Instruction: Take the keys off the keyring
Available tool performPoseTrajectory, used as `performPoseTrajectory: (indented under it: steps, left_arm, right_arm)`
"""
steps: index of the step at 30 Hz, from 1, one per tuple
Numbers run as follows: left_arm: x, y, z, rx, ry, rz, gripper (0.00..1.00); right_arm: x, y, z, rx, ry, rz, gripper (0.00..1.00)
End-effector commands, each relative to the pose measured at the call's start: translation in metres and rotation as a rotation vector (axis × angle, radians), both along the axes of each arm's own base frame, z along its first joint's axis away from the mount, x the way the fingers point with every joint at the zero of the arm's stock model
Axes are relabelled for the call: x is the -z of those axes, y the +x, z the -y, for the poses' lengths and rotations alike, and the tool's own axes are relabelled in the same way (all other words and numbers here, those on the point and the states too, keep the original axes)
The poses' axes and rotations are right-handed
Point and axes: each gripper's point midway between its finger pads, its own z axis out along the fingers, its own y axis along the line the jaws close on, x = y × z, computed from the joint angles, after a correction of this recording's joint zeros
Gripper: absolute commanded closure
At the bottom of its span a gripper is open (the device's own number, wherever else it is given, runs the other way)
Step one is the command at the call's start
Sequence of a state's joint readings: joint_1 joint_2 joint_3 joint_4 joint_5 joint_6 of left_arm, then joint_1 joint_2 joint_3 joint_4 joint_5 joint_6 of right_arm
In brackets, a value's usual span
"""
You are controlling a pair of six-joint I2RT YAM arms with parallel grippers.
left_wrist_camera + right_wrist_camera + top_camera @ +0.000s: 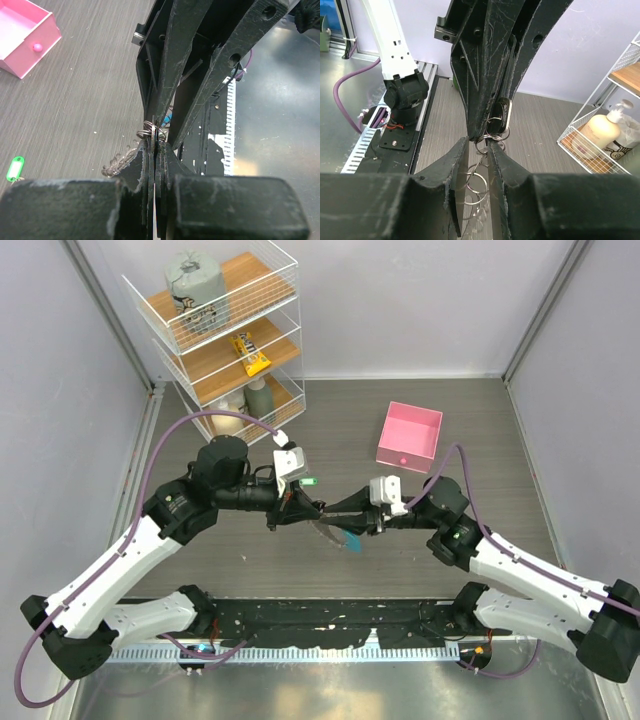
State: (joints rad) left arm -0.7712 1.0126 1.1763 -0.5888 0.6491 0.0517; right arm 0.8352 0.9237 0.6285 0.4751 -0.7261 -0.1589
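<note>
Centrally, the keyring (351,538) and its keys (119,163) hang between both grippers. Left gripper (155,145) clenched on the thin wire; right gripper (479,145) narrowed around it, grip not discernible. Judged light, stiff, slippery metal; pinch a key's flat head

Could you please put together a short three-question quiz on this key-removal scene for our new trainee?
1. True or false: the pink box stands on the table.
2. Where is the keyring? A: in the box. B: between the left gripper and the right gripper. C: on the wire shelf.
3. What colour is the key tag lying on the table in the left wrist view?
Key: 1 true; 2 B; 3 green.
</note>
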Motion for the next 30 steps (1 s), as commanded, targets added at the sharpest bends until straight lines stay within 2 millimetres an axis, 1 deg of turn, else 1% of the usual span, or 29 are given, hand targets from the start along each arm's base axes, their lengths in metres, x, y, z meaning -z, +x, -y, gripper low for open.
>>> performPoseTrajectory:
  steps: [1,3,5,6,8,12,13,15,16,17,18,20,21,22,23,24,25,26,27,28,29,30]
  left_arm:
    - [-0.033,-0.005,0.005,0.032,-0.090,0.051,1.00]
    - [-0.033,-0.005,0.005,0.033,-0.092,0.051,1.00]
    - [-0.034,-0.006,0.005,0.033,-0.096,0.051,1.00]
    - [-0.035,-0.005,0.005,0.032,-0.096,0.053,1.00]
    - [-0.035,-0.005,0.004,0.027,-0.095,0.057,1.00]
    - [-0.035,-0.006,0.002,0.023,-0.092,0.064,1.00]
    - [-0.035,-0.005,0.001,0.022,-0.091,0.067,1.00]
    - [-0.033,-0.006,0.001,0.024,-0.085,0.067,1.00]
    - [-0.032,-0.005,0.001,0.022,-0.082,0.069,1.00]
    - [-0.030,-0.005,0.001,0.024,-0.080,0.069,1.00]
    - [-0.030,-0.004,0.001,0.023,-0.080,0.071,1.00]
    - [-0.030,-0.005,0.001,0.025,-0.084,0.076,1.00]
    - [-0.029,-0.004,0.001,0.025,-0.082,0.080,1.00]
    - [-0.030,-0.005,0.001,0.025,-0.085,0.083,1.00]
    - [-0.030,-0.005,0.000,0.023,-0.085,0.088,1.00]
    - [-0.030,-0.006,-0.001,0.023,-0.086,0.093,1.00]
    - [-0.030,-0.006,-0.002,0.023,-0.086,0.093,1.00]
    - [-0.031,-0.007,-0.002,0.023,-0.089,0.097,1.00]
    - [-0.031,-0.007,-0.003,0.025,-0.091,0.099,1.00]
    - [-0.029,-0.007,-0.003,0.025,-0.088,0.096,1.00]
    - [-0.028,-0.007,-0.002,0.026,-0.086,0.093,1.00]
    - [-0.027,-0.007,-0.001,0.030,-0.087,0.092,1.00]
  right_arm:
    - [-0.021,0.005,-0.005,0.018,0.033,0.054,0.73]
    - [-0.018,0.005,-0.007,0.016,0.022,0.053,0.76]
    - [-0.018,0.005,-0.008,0.017,0.019,0.059,0.82]
    - [-0.018,0.005,-0.009,0.018,0.015,0.064,0.89]
    - [-0.014,0.005,-0.009,0.021,0.001,0.058,0.95]
    - [-0.012,0.007,-0.006,0.041,-0.011,0.044,0.95]
    - [-0.017,0.006,-0.006,0.042,-0.004,0.031,0.95]
    - [-0.013,0.009,-0.007,0.049,-0.039,-0.050,0.95]
    - [-0.019,0.010,-0.008,0.054,-0.051,-0.119,0.95]
    - [-0.018,0.015,-0.012,0.057,-0.070,-0.164,0.95]
    - [-0.026,0.015,-0.012,0.050,-0.074,-0.227,0.95]
    - [-0.032,0.016,-0.015,0.012,-0.071,-0.327,0.95]
    - [-0.031,0.015,-0.017,-0.009,-0.074,-0.356,0.95]
    - [-0.036,0.017,-0.016,-0.014,-0.052,-0.402,0.95]
    - [-0.036,0.015,-0.016,-0.036,-0.049,-0.459,0.95]
    - [-0.040,0.019,-0.014,-0.032,-0.030,-0.470,0.95]
    - [-0.039,0.019,-0.014,-0.043,-0.027,-0.531,0.95]
    - [-0.042,0.026,-0.012,-0.034,-0.005,-0.554,0.95]
    - [-0.038,0.030,-0.012,-0.029,-0.003,-0.625,0.95]
    - [-0.038,0.039,-0.010,-0.014,0.010,-0.659,0.95]
    - [-0.031,0.045,-0.011,-0.011,0.002,-0.750,0.95]
    - [-0.029,0.055,-0.010,-0.008,0.013,-0.776,0.95]
